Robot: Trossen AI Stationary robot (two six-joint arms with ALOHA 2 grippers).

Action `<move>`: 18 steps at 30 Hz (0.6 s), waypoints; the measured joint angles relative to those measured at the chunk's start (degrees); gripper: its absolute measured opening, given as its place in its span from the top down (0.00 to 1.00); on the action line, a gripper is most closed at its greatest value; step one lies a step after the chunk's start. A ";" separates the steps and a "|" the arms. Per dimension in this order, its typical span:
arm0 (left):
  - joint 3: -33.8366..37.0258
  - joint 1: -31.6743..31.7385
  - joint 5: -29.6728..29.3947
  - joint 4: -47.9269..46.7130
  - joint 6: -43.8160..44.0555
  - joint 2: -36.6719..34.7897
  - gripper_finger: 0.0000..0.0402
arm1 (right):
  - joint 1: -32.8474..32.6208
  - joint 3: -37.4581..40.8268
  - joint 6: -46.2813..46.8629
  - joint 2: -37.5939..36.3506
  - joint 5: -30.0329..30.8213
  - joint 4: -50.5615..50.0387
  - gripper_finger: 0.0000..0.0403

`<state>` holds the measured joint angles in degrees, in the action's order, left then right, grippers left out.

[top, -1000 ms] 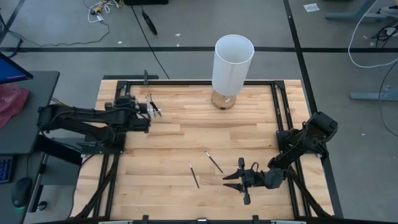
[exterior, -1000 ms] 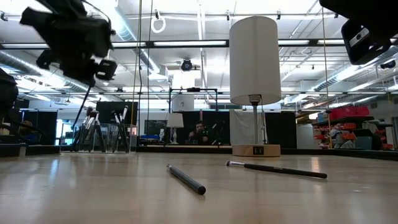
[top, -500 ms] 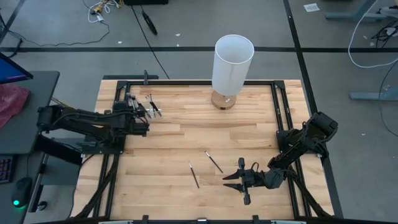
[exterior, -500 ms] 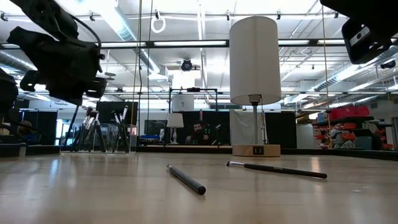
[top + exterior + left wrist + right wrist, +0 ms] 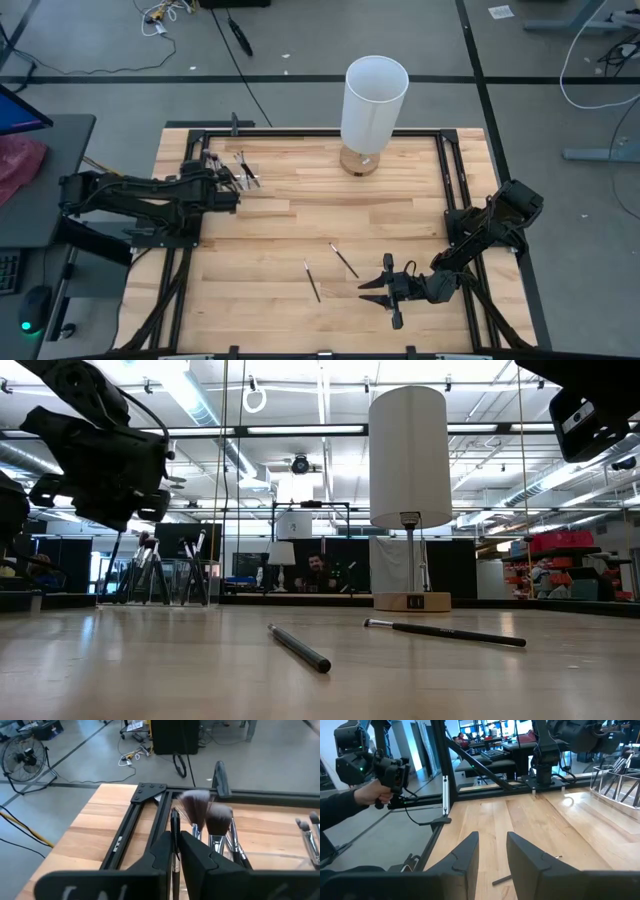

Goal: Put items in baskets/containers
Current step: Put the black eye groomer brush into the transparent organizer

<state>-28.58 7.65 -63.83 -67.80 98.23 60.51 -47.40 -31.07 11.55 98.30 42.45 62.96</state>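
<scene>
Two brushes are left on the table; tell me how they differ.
In the low view, the near brush points toward the camera, while the far brush lies crosswise. The far brush shows a pale bristle tip; the near brush has one too, at its far end. Both are thin, dark and flat on the table.

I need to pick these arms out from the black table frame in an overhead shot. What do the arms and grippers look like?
Both arms are matte black, built of chunky jointed segments. The left gripper and right gripper each end in two flat, wedge-shaped black fingers. The right arm has a bulky rounded joint housing. A thin black cable loops along the left arm. No markings are legible.
</scene>
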 joint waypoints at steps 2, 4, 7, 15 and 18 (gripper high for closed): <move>0.00 0.44 0.27 0.84 -1.83 0.00 0.91 | 0.00 0.00 0.00 0.00 0.01 0.00 0.75; 0.00 0.91 0.44 2.11 -4.16 0.00 0.91 | 0.00 0.00 0.00 0.00 0.01 0.00 0.75; 0.02 1.80 0.65 3.67 -7.18 0.00 0.90 | 0.02 0.00 -0.01 0.00 0.01 0.00 0.75; 0.17 5.25 2.02 3.75 -9.55 0.07 0.73 | 0.02 0.00 -0.01 0.00 0.01 0.00 0.75; 0.16 5.76 1.65 3.74 -9.57 0.07 0.66 | 0.02 0.00 -0.01 0.00 0.01 0.00 0.75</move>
<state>-28.41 13.41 -62.18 -64.06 88.66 60.58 -47.37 -31.07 11.54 98.30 42.46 62.96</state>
